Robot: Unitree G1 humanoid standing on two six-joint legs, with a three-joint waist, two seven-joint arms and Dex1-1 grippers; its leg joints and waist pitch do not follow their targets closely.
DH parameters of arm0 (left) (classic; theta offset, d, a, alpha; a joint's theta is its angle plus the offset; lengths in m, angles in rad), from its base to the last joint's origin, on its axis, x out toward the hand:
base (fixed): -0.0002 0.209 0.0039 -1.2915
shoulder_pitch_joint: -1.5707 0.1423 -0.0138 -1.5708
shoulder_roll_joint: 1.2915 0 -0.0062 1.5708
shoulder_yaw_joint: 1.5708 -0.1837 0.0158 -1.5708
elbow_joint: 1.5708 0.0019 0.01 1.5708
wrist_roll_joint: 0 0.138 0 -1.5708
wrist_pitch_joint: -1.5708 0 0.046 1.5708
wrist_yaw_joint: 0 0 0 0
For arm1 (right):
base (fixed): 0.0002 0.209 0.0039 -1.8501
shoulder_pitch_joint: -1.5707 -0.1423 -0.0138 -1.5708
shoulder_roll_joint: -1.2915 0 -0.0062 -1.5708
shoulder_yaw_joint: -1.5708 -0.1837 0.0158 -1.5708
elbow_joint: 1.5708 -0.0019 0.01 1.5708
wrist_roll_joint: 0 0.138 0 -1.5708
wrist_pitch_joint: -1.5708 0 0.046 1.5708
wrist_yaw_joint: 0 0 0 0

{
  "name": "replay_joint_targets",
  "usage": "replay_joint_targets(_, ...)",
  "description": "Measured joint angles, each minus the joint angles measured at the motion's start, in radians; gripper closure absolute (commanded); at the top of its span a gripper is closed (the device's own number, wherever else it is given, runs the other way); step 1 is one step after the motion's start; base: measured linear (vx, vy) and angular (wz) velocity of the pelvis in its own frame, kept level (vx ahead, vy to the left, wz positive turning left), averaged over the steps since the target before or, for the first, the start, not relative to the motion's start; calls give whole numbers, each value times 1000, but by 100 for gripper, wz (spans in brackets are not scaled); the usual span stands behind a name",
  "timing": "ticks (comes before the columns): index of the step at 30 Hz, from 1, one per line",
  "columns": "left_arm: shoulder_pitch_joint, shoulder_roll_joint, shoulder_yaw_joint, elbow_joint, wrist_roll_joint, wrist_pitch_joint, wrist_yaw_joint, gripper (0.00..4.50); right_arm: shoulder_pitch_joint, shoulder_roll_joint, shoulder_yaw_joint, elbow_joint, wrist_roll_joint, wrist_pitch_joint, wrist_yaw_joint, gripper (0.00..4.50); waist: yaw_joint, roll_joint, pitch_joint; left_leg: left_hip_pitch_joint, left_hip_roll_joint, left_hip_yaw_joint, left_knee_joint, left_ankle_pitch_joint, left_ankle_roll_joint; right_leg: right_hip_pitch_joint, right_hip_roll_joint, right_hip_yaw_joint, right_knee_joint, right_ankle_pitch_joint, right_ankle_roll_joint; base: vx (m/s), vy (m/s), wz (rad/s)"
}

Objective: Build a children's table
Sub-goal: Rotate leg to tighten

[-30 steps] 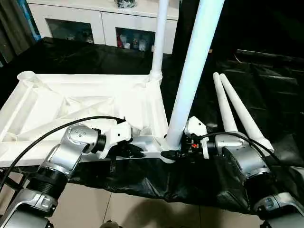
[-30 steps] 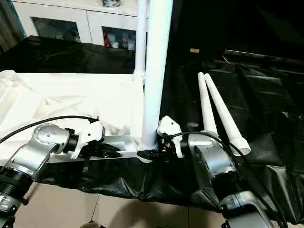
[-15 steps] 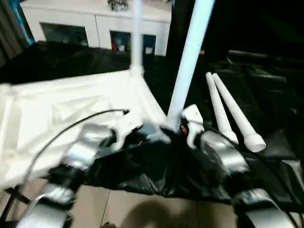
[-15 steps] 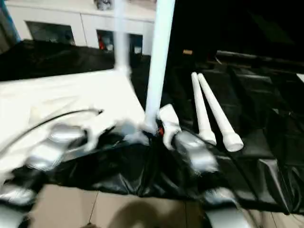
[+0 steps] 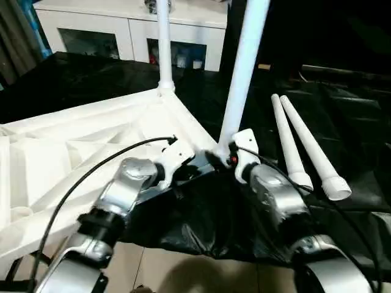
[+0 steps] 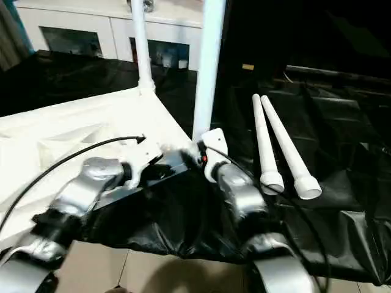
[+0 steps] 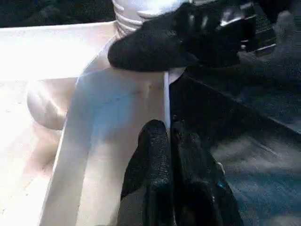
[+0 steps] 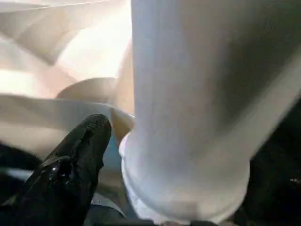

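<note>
The children's table lies upside down: its white ribbed top point(image 5: 73, 152) covers the left of the black-covered surface. One round leg point(image 5: 164, 49) stands in the far corner socket, and a second leg point(image 5: 243, 73) stands in the near right corner. My left gripper point(image 5: 194, 163) is shut, and its fingertips point(image 7: 157, 136) rest on the top's near rim beside that corner. My right gripper point(image 5: 220, 160) sits at the base of the near leg. It is open, and one black finger point(image 8: 80, 160) stands a little off the tube point(image 8: 188, 108).
Two loose white legs point(image 5: 287, 140) point(image 5: 314, 155) lie side by side on the black cloth point(image 5: 354, 122) to my right. A white cabinet point(image 5: 131, 27) with glass doors stands behind. Tiled floor point(image 5: 183, 268) shows below the near edge.
The table top has swung round, its near right corner now farther from me. Both arms reached forward with it. The right gripper's fingers stand wider apart.
</note>
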Motion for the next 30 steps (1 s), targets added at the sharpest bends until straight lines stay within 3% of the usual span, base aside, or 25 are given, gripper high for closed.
replay_joint_targets(15, 58, 169, -19, -59, -84, -111, -327, 450, 107, -234, 154, -246, 66, 36, 618, 56, 3, -8, 4, 0, 0, 1, -1, 0, 0, 0, 0, 0, 0, -2, 2, 0, 0, 0)
replay_joint_targets(20, 58, 180, -25, -59, -84, -130, -349, 450, 107, -238, 156, -246, 71, 45, 647, 71, 4, -16, 3, 0, 1, 1, -1, 0, 0, 0, 0, 0, 0, -3, 2, 0, 0, 0)
replay_joint_targets(22, 58, 182, -23, -59, -84, -131, -352, 450, 107, -237, 156, -246, 72, 47, 648, 97, 3, -18, 3, 0, 0, 1, -1, 0, 0, 0, 0, 0, 0, -2, 2, 0, 0, 0)
replay_joint_targets(30, 62, 191, -21, -59, -92, -131, -365, 450, 107, -237, 156, -257, 82, 85, 649, 160, 4, -19, 3, 0, 0, 1, -1, 0, 0, 0, 0, 0, 0, -3, 2, 0, 0, 0)
